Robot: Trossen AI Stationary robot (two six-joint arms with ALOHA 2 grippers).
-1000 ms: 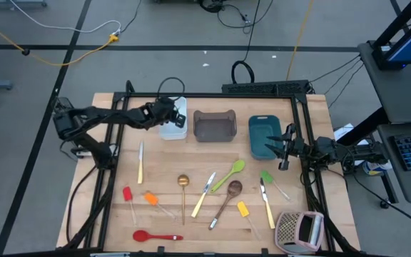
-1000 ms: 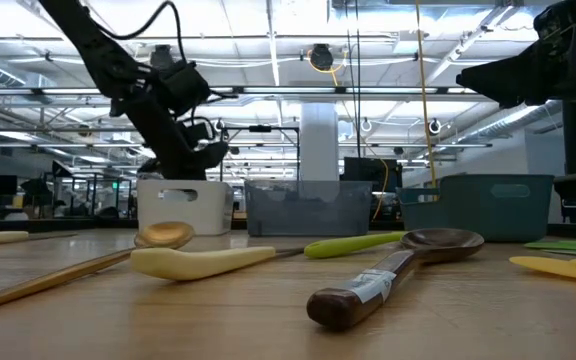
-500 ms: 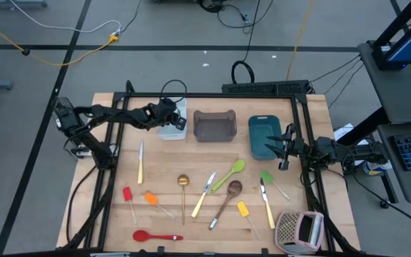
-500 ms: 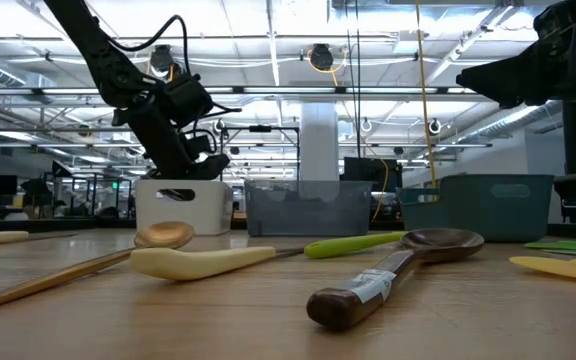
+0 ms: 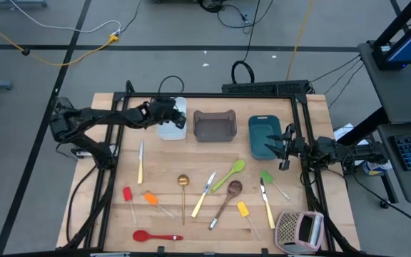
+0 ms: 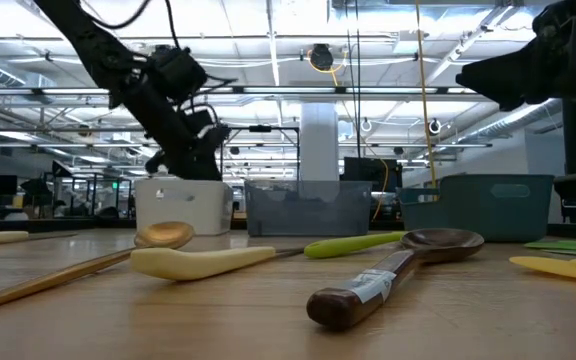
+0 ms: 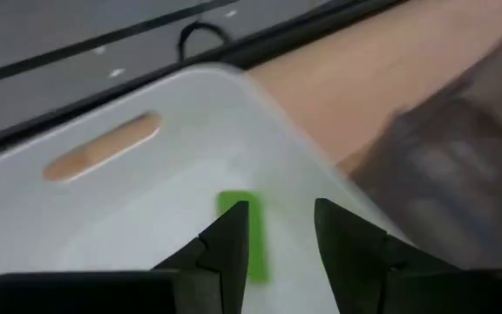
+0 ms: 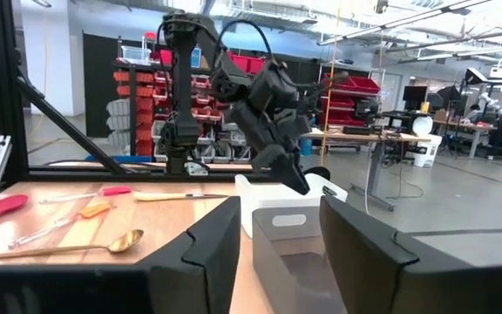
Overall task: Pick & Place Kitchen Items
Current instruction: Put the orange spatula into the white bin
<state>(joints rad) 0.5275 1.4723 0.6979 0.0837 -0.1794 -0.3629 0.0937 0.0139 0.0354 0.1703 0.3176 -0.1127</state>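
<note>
My left gripper hangs open over the white tub at the table's far left-centre. In the left wrist view its fingers stand apart above a green utensil that lies on the tub's floor. Nothing is between the fingers. Several kitchen items lie flat on the wood, among them a cream-handled knife, a gold ladle, a lime spoon, a brown spoon and a red spoon. My right gripper waits open at the table's right side.
A grey tub and a teal tub stand in a row to the right of the white one. A perforated grater with a pink side lies at the near right corner. Black frame rails run along both sides of the table.
My left gripper dipped a little toward the white tub and then rose above its rim, staying over the tub.
</note>
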